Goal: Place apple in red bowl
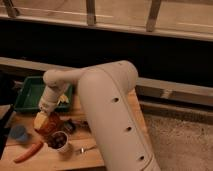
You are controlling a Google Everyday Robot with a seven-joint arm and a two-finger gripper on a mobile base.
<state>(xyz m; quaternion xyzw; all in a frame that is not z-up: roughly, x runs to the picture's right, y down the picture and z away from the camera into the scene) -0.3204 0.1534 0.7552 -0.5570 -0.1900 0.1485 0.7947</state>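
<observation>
At the left of the frame, a little below the middle, the pincer [42,116] hangs at the end of the white arm [107,105], pointing down, with its yellow-orange fingers at the tip, though they cannot be made out clearly and I cannot tell how they stand. A yellow-orange fingertip is directly over the left rim of the red bowl [51,126], which shows as a bright terracotta patch just to the right of and below the fingertip; whether the fingertip touches the bowl or hangs just above it cannot be told. Just below and to the right of the bowl stands a white cup [60,141] with dark contents, close beside it. To the right of the cup a small metal utensil [86,148] lies on the wooden bench [132,107]. Toward the lower left corner a long orange-red carrot [28,152] lies slantwise on the bench, and above it, near the left edge, is a small blue object [19,133]. Further up, in the middle left of the frame, a green tray [29,94] rests on the bench behind the arm's wrist. The arm's bulky white body fills the centre and lower right of the frame. Across the top run dark panels and a railing [91,11].
</observation>
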